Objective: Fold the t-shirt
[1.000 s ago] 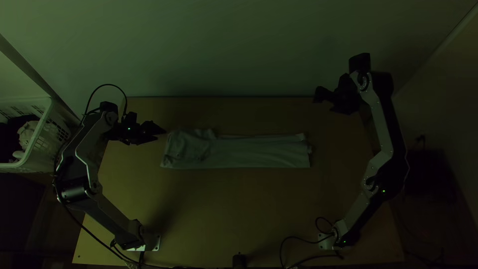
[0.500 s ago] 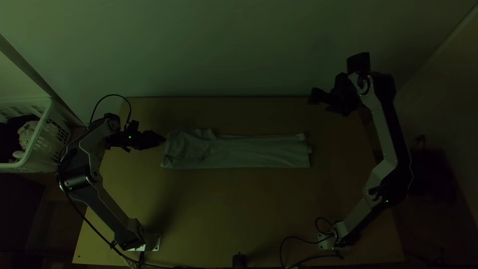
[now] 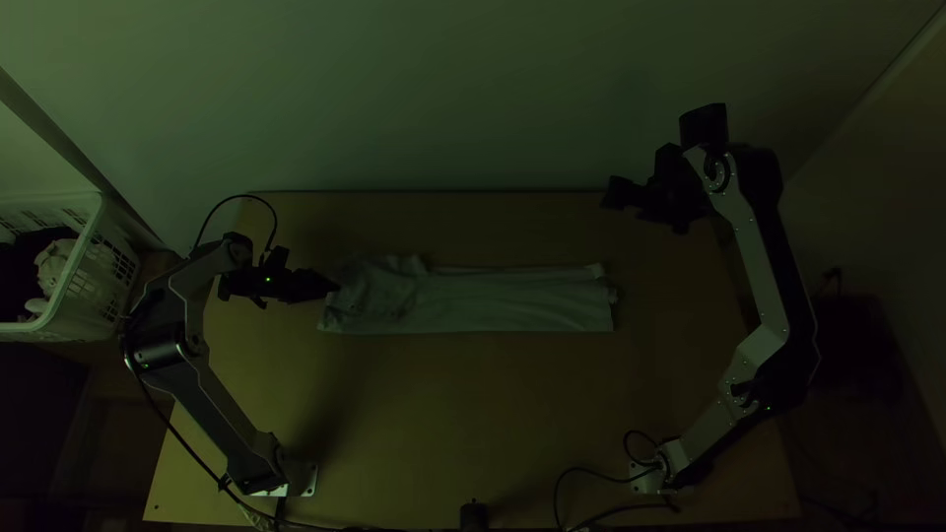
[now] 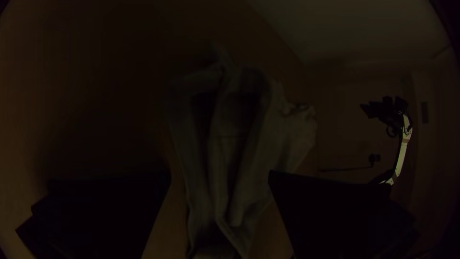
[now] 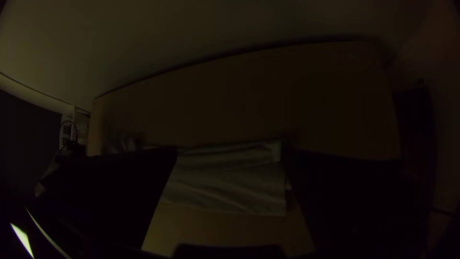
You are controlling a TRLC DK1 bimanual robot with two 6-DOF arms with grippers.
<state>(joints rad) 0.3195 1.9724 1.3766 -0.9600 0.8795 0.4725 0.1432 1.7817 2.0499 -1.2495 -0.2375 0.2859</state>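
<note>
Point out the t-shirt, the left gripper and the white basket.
T-shirt (image 3: 503, 301): top view, on the smooth part of its long folded strip.
Left gripper (image 4: 219, 175): left wrist view, midway between its fingertips.
White basket (image 3: 91, 296): top view, on its side wall facing the table.

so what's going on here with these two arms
It looks like a t-shirt is being folded, and neither arm is gripping it at this moment. It lies as a long, narrow strip across the table, fairly flat toward its right end and rumpled at its left. The left pincer is open right by that rumpled end. The right pincer is open too, away from the cloth, near the table's far edge.
</note>
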